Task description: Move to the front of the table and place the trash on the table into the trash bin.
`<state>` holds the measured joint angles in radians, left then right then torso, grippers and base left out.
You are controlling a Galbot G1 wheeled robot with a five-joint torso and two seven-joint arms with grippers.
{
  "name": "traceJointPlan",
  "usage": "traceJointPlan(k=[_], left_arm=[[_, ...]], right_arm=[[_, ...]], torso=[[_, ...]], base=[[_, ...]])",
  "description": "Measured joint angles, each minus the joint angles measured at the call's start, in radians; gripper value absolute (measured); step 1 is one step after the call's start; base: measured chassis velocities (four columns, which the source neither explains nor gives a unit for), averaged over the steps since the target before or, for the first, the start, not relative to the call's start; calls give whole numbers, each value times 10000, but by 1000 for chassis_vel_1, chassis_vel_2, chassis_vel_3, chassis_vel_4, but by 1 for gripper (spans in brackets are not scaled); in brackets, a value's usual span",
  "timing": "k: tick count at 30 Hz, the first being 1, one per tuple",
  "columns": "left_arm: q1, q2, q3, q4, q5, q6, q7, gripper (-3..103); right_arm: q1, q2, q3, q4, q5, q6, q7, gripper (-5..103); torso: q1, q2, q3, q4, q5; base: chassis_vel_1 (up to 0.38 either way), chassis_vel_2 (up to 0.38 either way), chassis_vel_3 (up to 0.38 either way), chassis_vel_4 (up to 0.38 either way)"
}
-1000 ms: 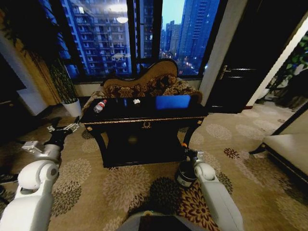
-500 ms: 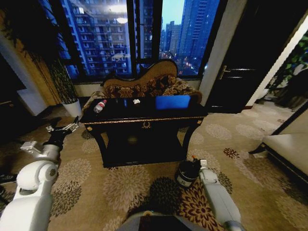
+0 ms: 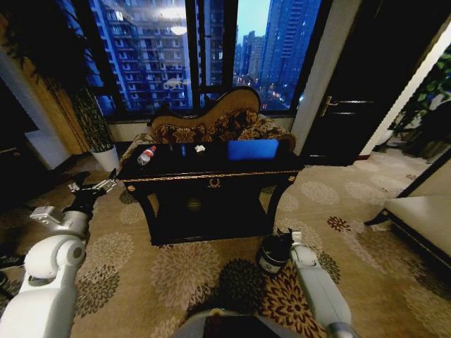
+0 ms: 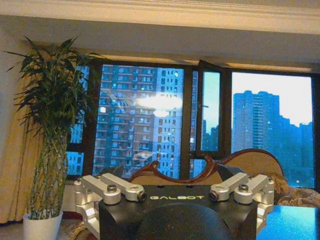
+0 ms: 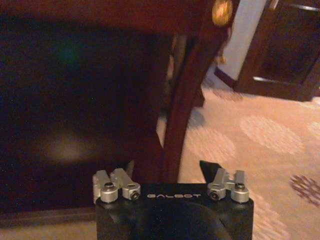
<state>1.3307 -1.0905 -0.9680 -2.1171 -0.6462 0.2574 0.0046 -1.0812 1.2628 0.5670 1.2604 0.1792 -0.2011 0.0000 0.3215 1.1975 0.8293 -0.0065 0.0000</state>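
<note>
The black, gold-trimmed table (image 3: 211,176) stands straight ahead of me. On its top a clear bottle with a red cap (image 3: 146,155) lies at the left end, and a white paper wad (image 3: 200,148) sits near the back middle. The dark round trash bin (image 3: 270,255) stands on the carpet by the table's front right leg (image 5: 182,115). My right gripper (image 3: 286,236) hangs just over the bin's rim, open with nothing between its fingers (image 5: 210,169). My left gripper (image 3: 91,188) is raised and open off the table's left end, apart from the bottle.
A patterned curved-back sofa (image 3: 211,123) stands behind the table under the window. A white plant pot (image 3: 106,156) is at the back left, a dark door (image 3: 352,105) at the back right, and a pale bench (image 3: 423,218) on the right. Open carpet lies in front.
My right arm has come down from beside the table leg to the bin's rim. A small orange bit seen at its fingertips earlier no longer shows. The left arm has barely moved.
</note>
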Motion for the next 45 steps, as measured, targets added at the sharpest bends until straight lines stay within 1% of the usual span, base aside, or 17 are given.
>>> traceJointPlan(k=[1, 3, 4, 7, 8, 10, 11, 14, 15, 17, 21, 31, 34, 38, 39, 41, 45], left_arm=[[0, 0, 0, 0, 0, 0, 0, 100], [-11, -17, 28, -16, 16, 54, -18, 100], [-11, -17, 28, -16, 16, 54, -18, 100], [-5, -43, 64, -60, 37, 112, -35, 100], [-5, -43, 64, -60, 37, 112, -35, 100], [16, -53, 89, -69, 66, 121, -40, 100], [16, -53, 89, -69, 66, 121, -40, 100], [46, -54, 113, -172, 63, 123, -168, 100], [46, -54, 113, -172, 63, 123, -168, 100], [66, -51, 113, -262, 50, 125, -191, 100], [69, -29, 124, -297, 41, 139, -203, 100], [20, 20, 159, -202, 28, 285, -243, 100], [-8, 73, 93, -67, 19, 507, -353, 100], [-66, 250, -122, -17, 46, 1530, -672, 100], [-66, 250, -122, -17, 46, 1530, -672, 100], [-147, 331, -142, -23, 33, 1775, -798, 100], [-184, 395, -140, 10, 32, 1845, -819, 100]], right_arm=[[0, 0, 0, 0, 0, 0, 0, 75], [-341, 49, 16, 1280, 540, 274, 0, 85], [-341, 49, 16, 1280, 540, 274, 0, 85], [-764, 146, 2, 3249, 1044, 438, 2, 99], [-764, 146, 2, 3249, 1044, 438, 2, 99], [-992, 149, -177, 4837, 1598, 265, 3, 100], [-992, 149, -177, 4837, 1598, 265, 3, 100], [-1000, 34, -503, 6862, 2129, -101, 3, 100], [-1000, 34, -503, 6862, 2129, -101, 3, 100], [-902, -92, -652, 7671, 2411, -382, 2, 100], [-872, -212, -736, 8208, 2529, -685, 2, 100], [-1076, -70, -652, 8073, 2180, -710, 2, 100], [-1078, -68, -650, 8057, 2153, -682, 2, 100], [-1053, -141, -636, 8057, 2145, -667, 1, 100], [-1053, -141, -636, 8057, 2145, -667, 1, 100], [-986, -161, -627, 8058, 2146, -662, 1, 100], [-953, -163, -622, 8042, 2145, -658, 1, 100]], torso=[[0, 0, 0, 0, 0], [0, 0, -1, -2, -2], [0, 0, -1, -2, -2], [0, 0, -1, 0, -1], [0, 0, -1, 0, -1], [0, 0, -1, -1, -3], [0, 0, -1, -1, -3], [0, 0, -1, 1, -2], [0, 0, -1, 1, -2], [-1, 0, -2, 1, -4], [0, 0, -1, 0, -2], [0, 0, -1, -1, -1], [-1, 0, -1, -1, 0], [-2, 1, -2, 2, -2], [-2, 1, -2, 2, -2], [-2, 1, -2, 0, -1], [-2, 1, -1, -1, -1]], base=[[0, 0, 0, 0], [0, 0, 0, 0], [0, 0, 0, 0], [0, 0, 0, 0], [0, 0, 0, 0], [0, 0, 0, 0], [0, 0, 0, 0], [0, 0, 0, 0], [0, 0, 0, 0], [0, 0, 0, 0], [0, 0, 0, 0], [0, 0, 0, 0], [0, 0, 0, 0], [-17, 29, 17, -25], [-47, 57, 34, -61], [-81, 91, 80, -70], [-111, 99, 107, -116]])
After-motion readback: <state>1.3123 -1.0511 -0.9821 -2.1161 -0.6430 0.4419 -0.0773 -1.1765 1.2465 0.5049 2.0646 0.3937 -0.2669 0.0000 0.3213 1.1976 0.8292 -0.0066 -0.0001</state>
